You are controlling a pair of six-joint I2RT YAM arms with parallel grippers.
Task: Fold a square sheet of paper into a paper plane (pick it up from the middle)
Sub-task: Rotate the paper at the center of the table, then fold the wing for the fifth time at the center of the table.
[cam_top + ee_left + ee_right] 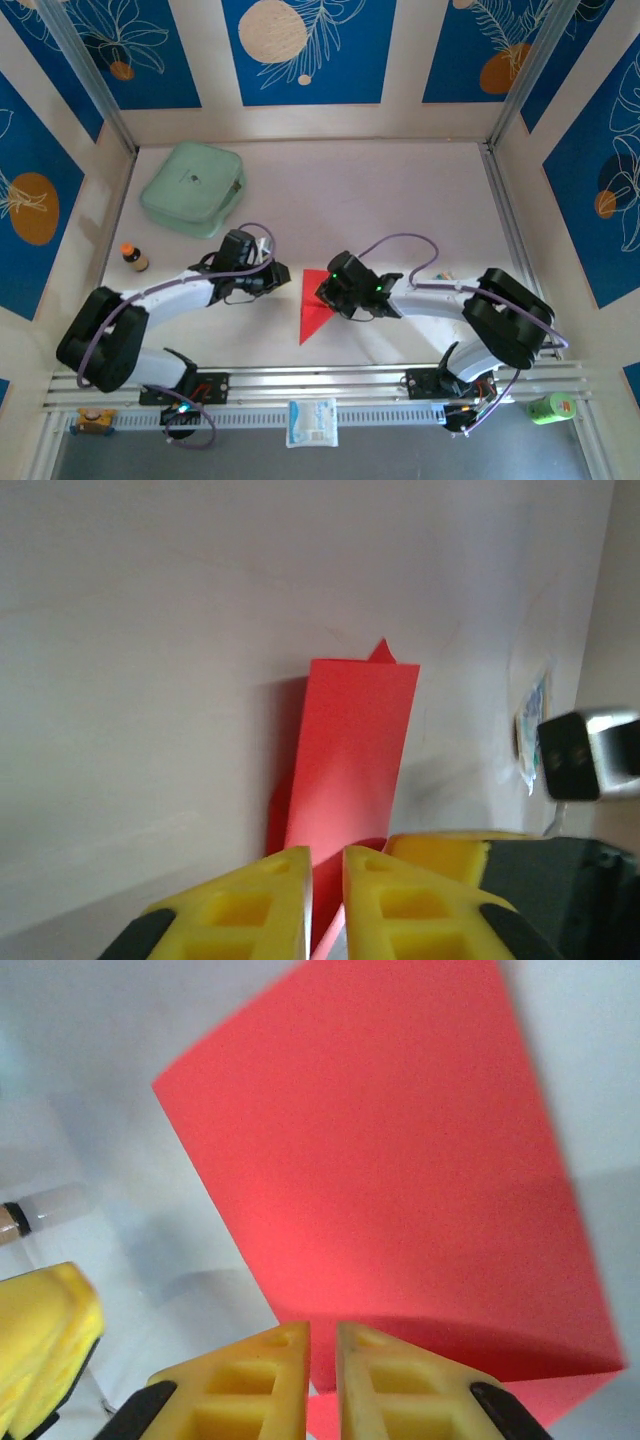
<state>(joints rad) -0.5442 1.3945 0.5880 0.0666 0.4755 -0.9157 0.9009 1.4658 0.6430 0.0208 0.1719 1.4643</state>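
Your left hand is empty beside the folded red paper sheet; your right hand is over it, empty too. Likely both are moving into place for the next crease.

Your left arm and right arm both reach inward, elbows out, wrists nearly meeting in the middle. Left gripper has its yellow fingers slightly apart beside the square sheet of paper. Right gripper is over it, slightly open too.
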